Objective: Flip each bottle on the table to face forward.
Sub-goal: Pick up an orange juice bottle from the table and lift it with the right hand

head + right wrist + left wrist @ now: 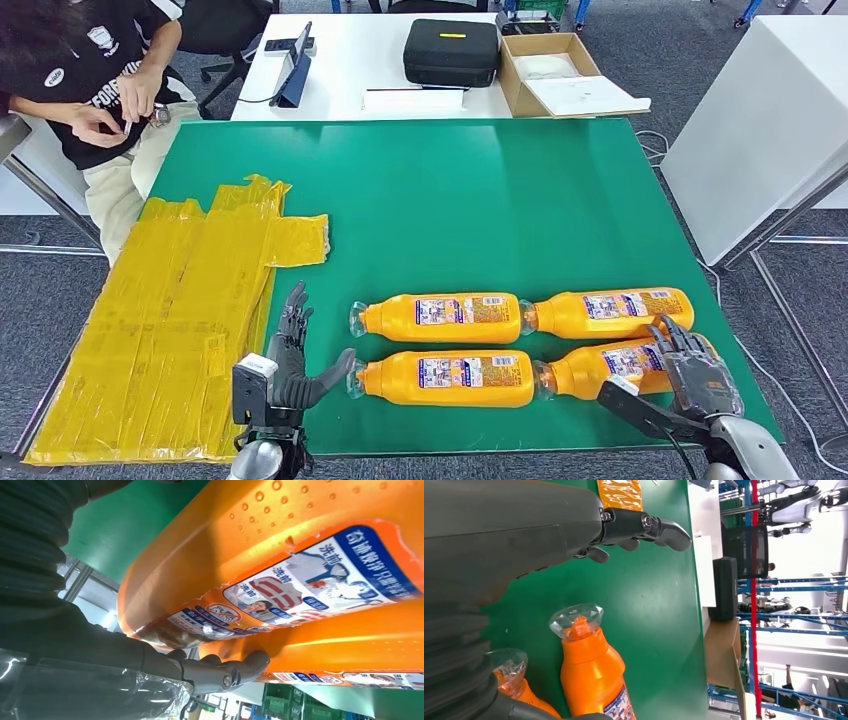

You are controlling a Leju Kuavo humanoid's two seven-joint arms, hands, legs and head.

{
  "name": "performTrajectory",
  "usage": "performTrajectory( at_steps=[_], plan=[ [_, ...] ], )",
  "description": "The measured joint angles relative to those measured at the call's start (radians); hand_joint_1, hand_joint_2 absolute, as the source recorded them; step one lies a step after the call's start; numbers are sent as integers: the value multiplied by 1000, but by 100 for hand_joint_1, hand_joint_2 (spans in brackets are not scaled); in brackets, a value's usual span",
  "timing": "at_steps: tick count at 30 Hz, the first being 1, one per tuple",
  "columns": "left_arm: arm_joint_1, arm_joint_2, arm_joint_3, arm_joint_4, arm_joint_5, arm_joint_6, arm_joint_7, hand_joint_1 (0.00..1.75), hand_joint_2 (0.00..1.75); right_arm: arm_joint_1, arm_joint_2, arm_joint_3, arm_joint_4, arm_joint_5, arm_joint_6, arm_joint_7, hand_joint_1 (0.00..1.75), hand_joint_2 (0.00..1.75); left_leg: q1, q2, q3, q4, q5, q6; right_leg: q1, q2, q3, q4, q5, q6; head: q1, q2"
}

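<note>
Four orange bottles lie in a 2x2 block near the front-right of the green table (450, 190), labels up; the right hand (693, 368) rests over the near-right bottle (610, 368), fingers wrapped on its base end, so the step in hand looks like the grab before a flip. Left hand (290, 365) sits spread and empty just left of the near-left bottle (445, 378), by its cap. Next: firm up the grip w/o nudging the far-right bottle (610, 312), then roll.

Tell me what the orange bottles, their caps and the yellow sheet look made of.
Orange bottles: likely glossy opaque plastic, with smooth highlights and printed paper or film labels. Caps: clear faceted plastic, orange showing through. Yellow sheet: apparently thin plastic film, wrinkled, shiny and taped in strips.
</note>
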Motion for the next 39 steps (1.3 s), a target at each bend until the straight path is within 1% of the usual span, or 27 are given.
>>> performTrajectory(
  at_steps=[6, 12, 16, 20, 21, 22, 24, 25, 26, 29, 35, 39],
  plan=[
    [1, 0, 5, 5, 0, -1, 1, 0, 175, -3, -1, 8, 4, -2, 2, 3, 0, 175, 0, 0, 2, 0, 0, 0, 0, 0, 1, 0, 0, 0, 0, 0],
    [-1, 0, 7, 15, 0, -11, 1, 0, 175, -3, -8, 18, 5, -11, 24, 20, 1, 175, 0, 0, 4, 0, 0, 0, 0, 0, 3, 0, 0, 0, 0, 0],
    [-9, -1, 7, 27, 0, -14, 0, 0, 175, -9, -24, 31, 5, -26, 44, 23, 21, 175, 0, 0, 5, 0, 0, 0, 0, 0, 4, 0, 0, 0, 0, 0],
    [-17, -2, 8, 37, 5, -13, 0, 0, 175, -23, -40, 51, 13, -36, 57, 23, 21, 175, 0, 1, 6, 0, 0, 0, 0, 0, 6, 0, 0, 0, 0, 0],
    [-18, -2, 9, 39, 5, -13, 0, 0, 175, -26, -43, 54, 15, -37, 58, 23, 29, 175, 0, 1, 6, 0, 0, 0, 0, 0, 6, 0, 0, 0, 0, 0],
    [-18, -3, 9, 41, 5, -13, 0, 0, 175, -29, -45, 58, 18, -38, 59, 23, 47, 175, 0, 1, 7, 0, 0, 0, 0, 0, 6, 0, 0, 0, 0, 0],
    [-19, -3, 11, 45, 5, -13, 0, 0, 175, -33, -48, 64, 21, -38, 59, 23, 89, 175, 0, 1, 7, 0, 0, 0, 0, 0, 6, 0, 0, 0, 0, 0],
    [-20, -3, 11, 45, 6, -13, 0, 0, 175, -35, -49, 67, 22, -39, 59, 23, 102, 175, 0, 1, 7, 0, 0, 0, 0, 0, 6, 0, 0, 0, 0, 0],
    [-20, -3, 12, 46, 6, -12, 0, 0, 175, -36, -50, 70, 23, -39, 59, 23, 110, 175, 0, 1, 7, 0, 0, 0, 0, 0, 6, 0, 0, 0, 0, 0],
    [-20, -3, 14, 46, 8, -7, 0, 0, 175, -44, -51, 76, 27, -42, 61, 22, 126, 175, 0, 1, 8, 0, 0, 0, 0, 0, 7, 0, 0, 0, 0, 0],
    [-20, -3, 18, 53, 21, 6, 0, 0, 175, -71, -64, 99, 48, -50, 75, 12, 129, 175, 0, 1, 9, 0, 0, 0, 0, 0, 8, 0, 0, 0, 0, 0],
    [-20, -3, 19, 61, 26, 5, 0, 0, 175, -85, -75, 118, 62, -62, 79, 8, 139, 175, 0, 1, 10, 0, 0, 0, 0, 0, 8, 0, 0, 0, 0, 0]
  ],
)
